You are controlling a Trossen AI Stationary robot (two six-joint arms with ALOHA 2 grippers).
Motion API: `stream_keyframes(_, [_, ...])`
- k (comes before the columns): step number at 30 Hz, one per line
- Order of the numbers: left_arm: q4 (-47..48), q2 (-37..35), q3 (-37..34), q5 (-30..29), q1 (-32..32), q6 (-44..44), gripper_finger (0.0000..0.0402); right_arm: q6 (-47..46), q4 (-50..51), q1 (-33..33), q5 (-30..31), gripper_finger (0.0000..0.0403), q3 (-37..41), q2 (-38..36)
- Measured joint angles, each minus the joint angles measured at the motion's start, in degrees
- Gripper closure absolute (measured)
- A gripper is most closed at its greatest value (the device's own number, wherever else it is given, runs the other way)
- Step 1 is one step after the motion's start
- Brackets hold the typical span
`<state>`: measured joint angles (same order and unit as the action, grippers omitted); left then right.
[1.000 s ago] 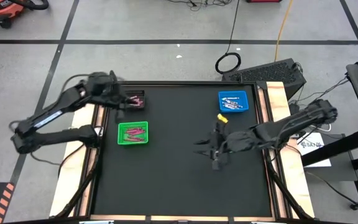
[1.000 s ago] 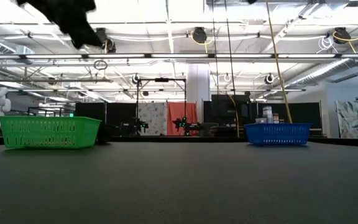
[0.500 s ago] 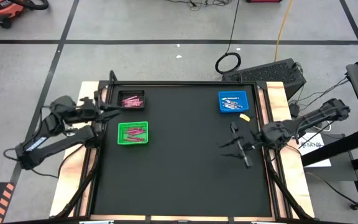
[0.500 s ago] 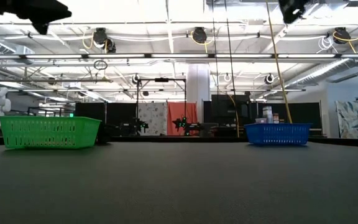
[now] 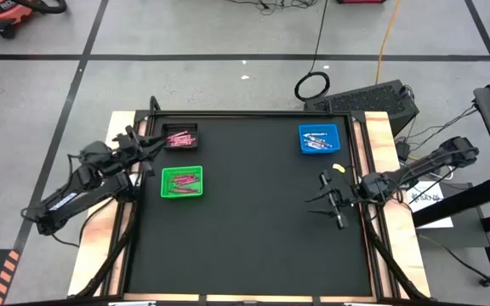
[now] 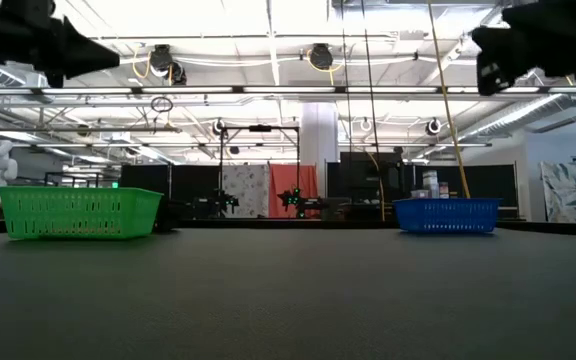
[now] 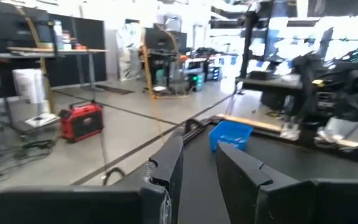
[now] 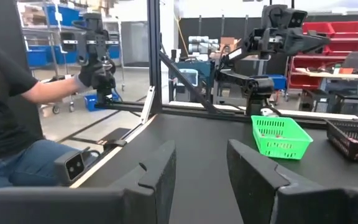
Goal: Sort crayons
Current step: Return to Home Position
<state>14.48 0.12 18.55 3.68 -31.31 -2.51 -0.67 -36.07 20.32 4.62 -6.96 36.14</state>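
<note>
Pink crayons (image 5: 179, 137) lie in a black tray (image 5: 179, 129) at the far left. Reddish crayons (image 5: 181, 180) lie in a green tray (image 5: 167, 192) just nearer. White crayons (image 5: 316, 138) lie in a blue tray (image 5: 304, 146) at the far right. My left gripper (image 5: 143, 150) is open and empty above the table's left edge, left of both trays; it also shows in the left wrist view (image 7: 197, 149). My right gripper (image 5: 325, 199) is open and empty near the right edge, nearer than the blue tray; it also shows in the right wrist view (image 8: 201, 152).
A small yellow bit (image 5: 337, 168) shows close to my right gripper's far side. In the low view both arms hang high, and the green tray (image 6: 78, 212) and blue tray (image 6: 446, 214) stand on the mat. A person (image 8: 5, 112) sits beyond the table's edge.
My left gripper has drawn back from over the black tray toward the table's left edge. My right gripper has drawn back from the table's middle toward the right edge. The trays and the crayons in them have stayed where they were.
</note>
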Motion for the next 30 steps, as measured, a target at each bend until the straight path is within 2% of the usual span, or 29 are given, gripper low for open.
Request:
stream_keyframes(8, [-1.38,-0.07,-4.35,-11.36,0.0,4.49,0.0301,-0.07,-3.3,0.02,-0.19,0.0273,5.07,-0.26])
stream_keyframes(24, [-11.0,-0.09,-13.3,-11.58,0.76,4.31,0.0301,2.91,0.48,0.02,-0.21,0.0273,5.27,-0.24])
stream_keyframes(30, [-13.81,-0.11,-15.9,-12.35,1.51,5.24,0.0301,-1.4,0.87,0.02,-0.17,0.0273,5.31,-0.24])
